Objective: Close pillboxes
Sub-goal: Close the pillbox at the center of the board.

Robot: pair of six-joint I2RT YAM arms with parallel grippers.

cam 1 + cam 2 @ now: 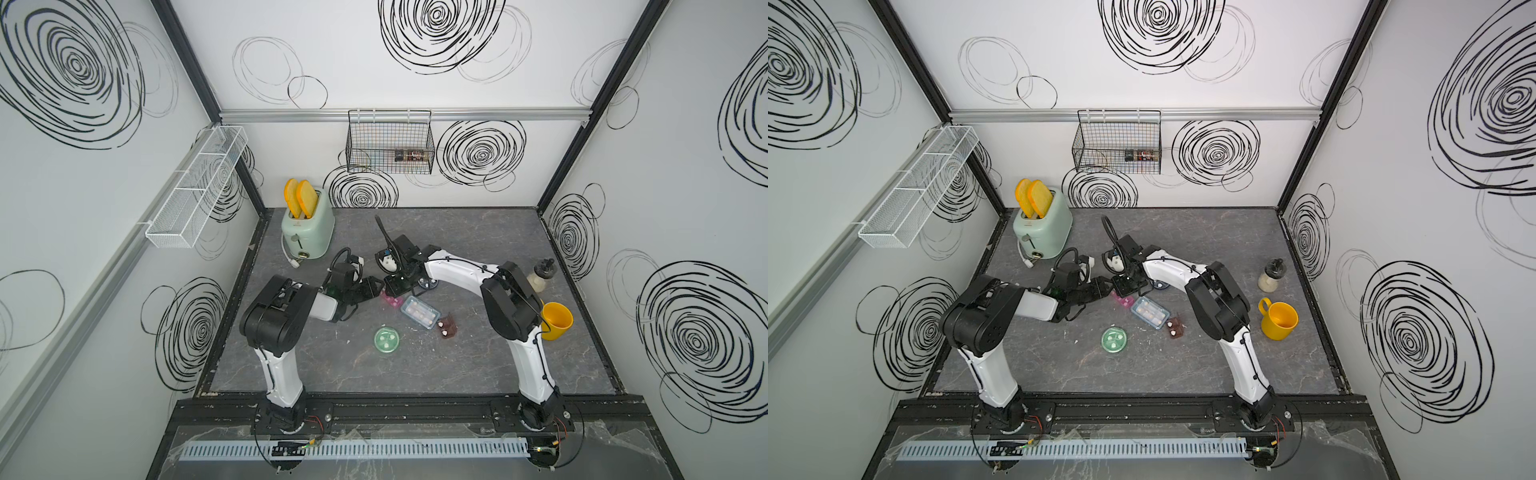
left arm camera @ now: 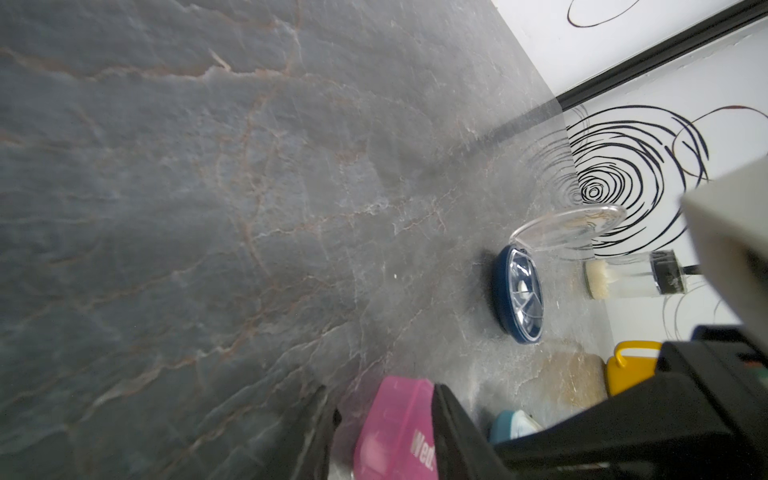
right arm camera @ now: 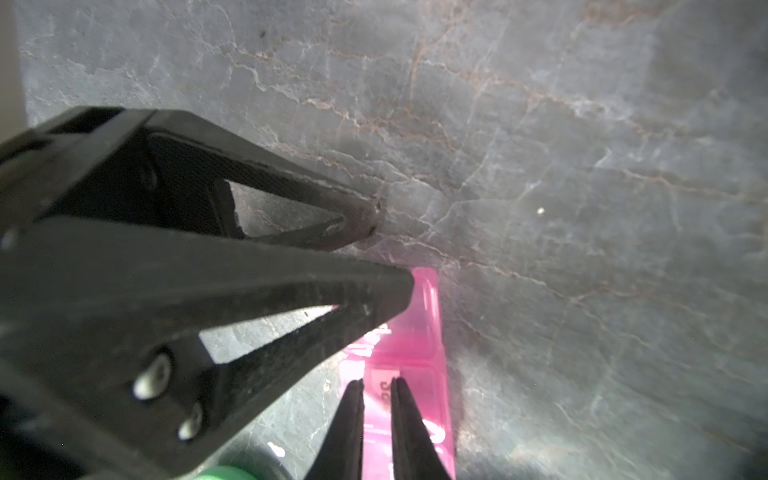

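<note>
The pink pillbox (image 1: 390, 300) (image 1: 1123, 300) lies mid-table between both grippers. My left gripper (image 2: 382, 399) (image 1: 380, 291) is open around its end (image 2: 395, 419). One finger touches the box and the other stands off with a gap. My right gripper (image 3: 378, 384) (image 1: 393, 294) points down onto the pink lid (image 3: 415, 345), its tips nearly together with a thin slit. Just behind sits the dark round pillbox (image 2: 517, 291) (image 1: 428, 284), its clear lid (image 2: 569, 226) raised. Nearer the front lie the blue-grey pillbox (image 1: 419, 311), the small brown pillbox (image 1: 446, 328) and the green round pillbox (image 1: 386, 340).
A mint-green toaster (image 1: 307, 232) with toast stands at the back left. A yellow mug (image 1: 557, 320) and a black-capped jar (image 1: 542, 274) stand on the right. A black wire basket (image 1: 390, 141) and a white mesh basket (image 1: 195, 187) hang on the walls.
</note>
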